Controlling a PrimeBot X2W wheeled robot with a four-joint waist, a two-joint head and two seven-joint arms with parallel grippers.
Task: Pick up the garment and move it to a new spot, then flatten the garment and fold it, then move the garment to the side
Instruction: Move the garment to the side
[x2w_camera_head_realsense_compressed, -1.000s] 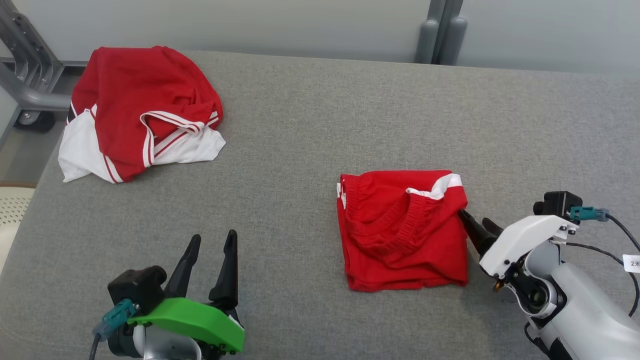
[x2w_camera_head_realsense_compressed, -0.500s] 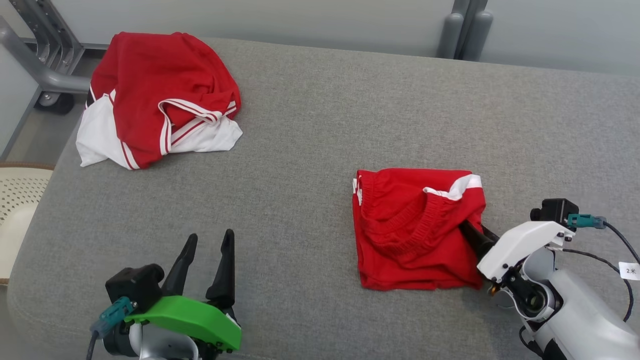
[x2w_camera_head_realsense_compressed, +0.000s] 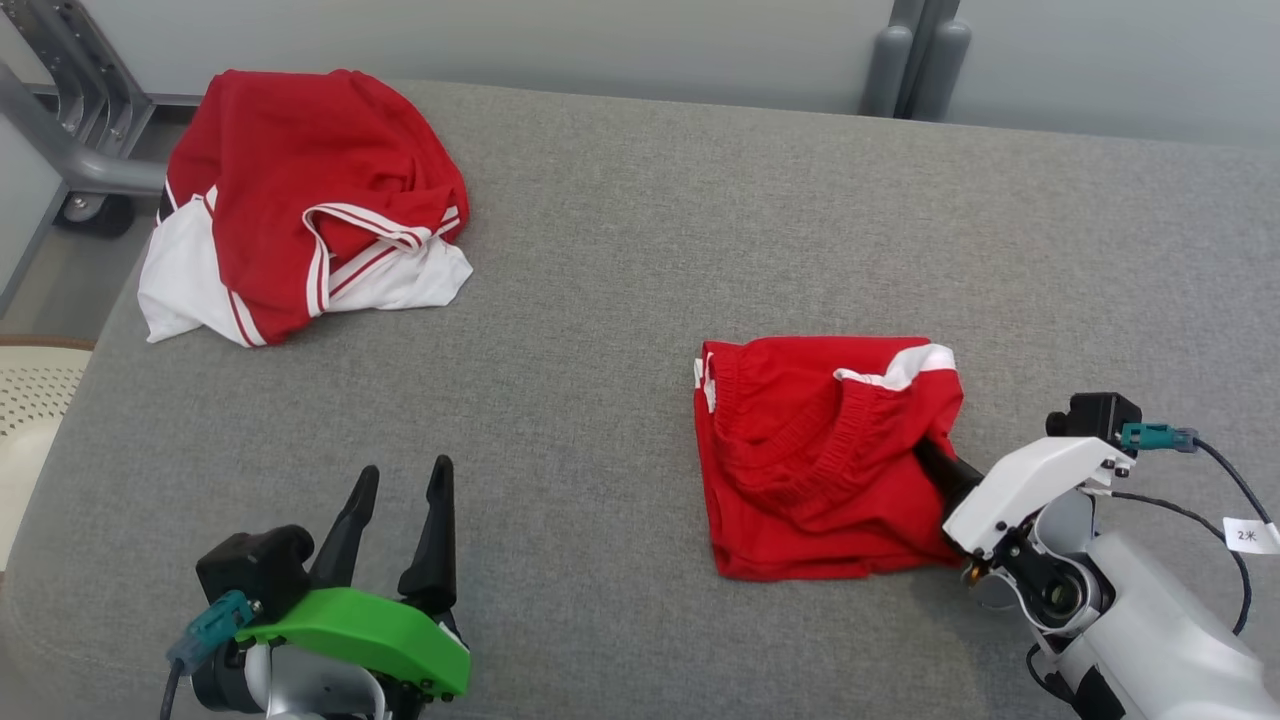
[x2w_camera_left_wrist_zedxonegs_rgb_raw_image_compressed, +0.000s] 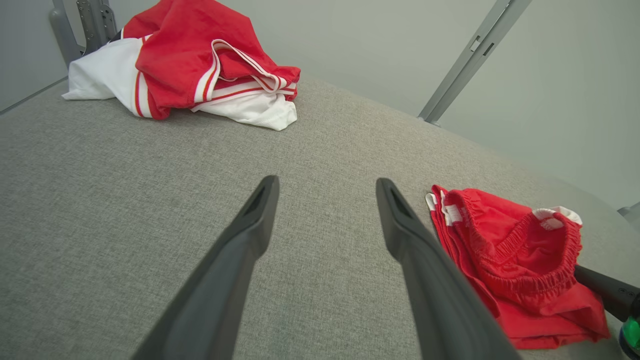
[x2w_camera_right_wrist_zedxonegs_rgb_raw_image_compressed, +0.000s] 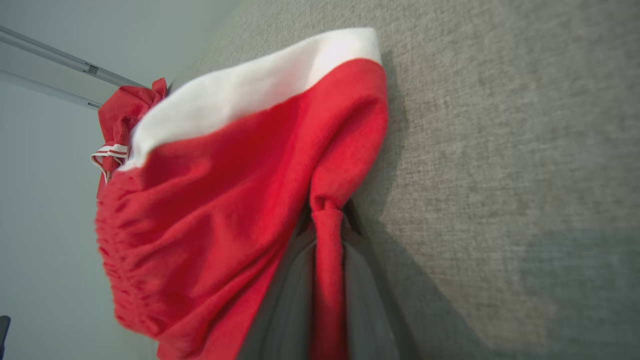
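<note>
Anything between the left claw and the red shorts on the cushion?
Nothing: bare grey cushion lies between the left claw and the red shorts, as the head view shows.

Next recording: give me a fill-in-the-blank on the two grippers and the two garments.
1. The right gripper is ____ on a fold of the shorts.
2. The left gripper stands ____, holding nothing.
3. The crumpled jersey lies at the grey surface's far ____ corner.
Missing words: shut; open; left.
</note>
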